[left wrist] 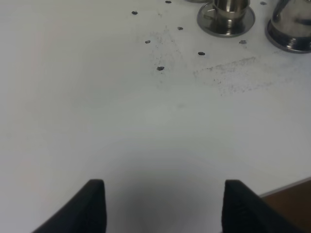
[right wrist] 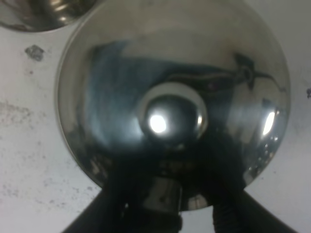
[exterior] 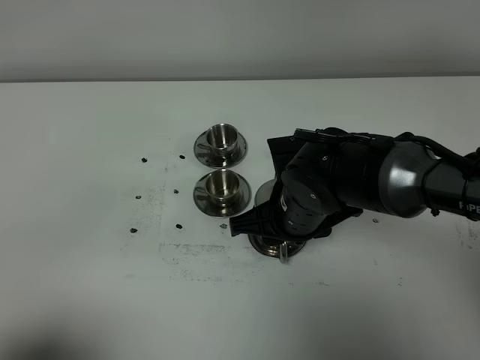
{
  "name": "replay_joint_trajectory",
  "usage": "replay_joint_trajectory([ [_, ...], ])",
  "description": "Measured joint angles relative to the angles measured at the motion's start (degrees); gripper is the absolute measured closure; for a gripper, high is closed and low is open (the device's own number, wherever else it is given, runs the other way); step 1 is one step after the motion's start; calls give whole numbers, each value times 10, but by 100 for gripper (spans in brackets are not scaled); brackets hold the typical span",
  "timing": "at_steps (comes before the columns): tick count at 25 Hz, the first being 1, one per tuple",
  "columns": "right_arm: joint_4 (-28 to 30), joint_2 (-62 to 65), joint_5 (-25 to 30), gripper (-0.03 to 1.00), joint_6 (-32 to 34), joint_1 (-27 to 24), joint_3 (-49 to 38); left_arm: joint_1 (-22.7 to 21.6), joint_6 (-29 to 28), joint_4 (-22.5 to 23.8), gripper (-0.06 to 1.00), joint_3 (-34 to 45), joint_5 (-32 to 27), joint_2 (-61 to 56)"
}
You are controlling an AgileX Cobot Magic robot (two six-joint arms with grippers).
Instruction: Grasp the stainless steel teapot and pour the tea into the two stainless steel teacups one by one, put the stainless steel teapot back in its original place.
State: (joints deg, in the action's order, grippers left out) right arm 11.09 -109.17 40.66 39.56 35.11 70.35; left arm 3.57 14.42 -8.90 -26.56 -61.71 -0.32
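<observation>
The stainless steel teapot (right wrist: pixel 170 87) fills the right wrist view from above, a domed lid with a round knob (right wrist: pixel 170 115). My right gripper (right wrist: pixel 167 206) is shut on its loop handle (right wrist: pixel 165 194), a dark finger on each side. In the high view the right arm covers most of the teapot (exterior: pixel 264 196); only its edge and handle (exterior: pixel 285 256) show. The rim at the bottom is its own flared base (left wrist: pixel 287 46). The two stainless steel teacups (exterior: pixel 220 139) (exterior: pixel 220 184) stand on saucers just left of it. My left gripper (left wrist: pixel 165 187) is open over bare table.
Small dark marks (exterior: pixel 143 160) and a scuffed patch (exterior: pixel 187 251) dot the white table (exterior: pixel 90 285). The nearer cup's saucer (right wrist: pixel 43 12) lies close beside the teapot. The table's front edge (left wrist: pixel 291 187) runs near my left gripper.
</observation>
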Motion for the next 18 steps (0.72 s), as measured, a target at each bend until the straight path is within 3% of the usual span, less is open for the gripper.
replay_joint_trajectory([
  [18,1,0,-1,55,-15,0,0,0,0,0,42,0,0,0],
])
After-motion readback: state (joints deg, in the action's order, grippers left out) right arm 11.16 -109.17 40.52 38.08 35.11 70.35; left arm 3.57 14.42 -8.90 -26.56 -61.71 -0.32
